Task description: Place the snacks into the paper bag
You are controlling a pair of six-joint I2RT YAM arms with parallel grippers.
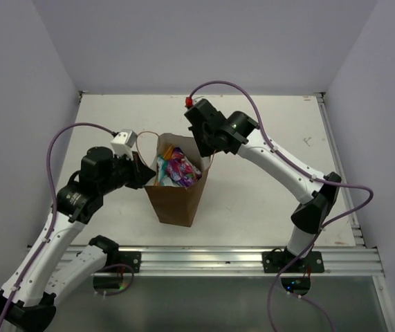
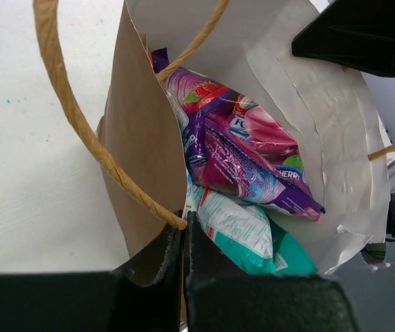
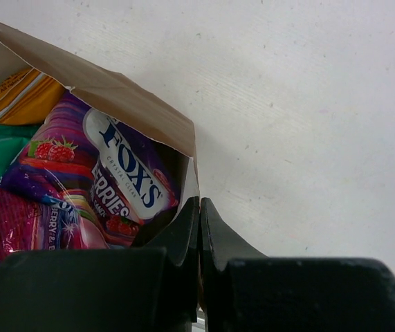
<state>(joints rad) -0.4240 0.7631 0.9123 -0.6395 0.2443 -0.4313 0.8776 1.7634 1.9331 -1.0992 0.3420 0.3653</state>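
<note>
Grip: our left gripper and right gripper each pinch opposite rims of the paper bag, we judge to hold its mouth open | Contents: snacks inside the bag, which stands upright on the table

A robot lab cell: bare walls around a white table, aluminium rail.

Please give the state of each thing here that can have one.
Paper bag: upright, open at the top.
Fox's bag: inside the paper bag, on top.
Teal packet: inside, partly under the Fox's bag.
Orange bag: inside, mostly hidden.
Left gripper: shut on the bag's rim.
Right gripper: shut on the bag's rim.
</note>
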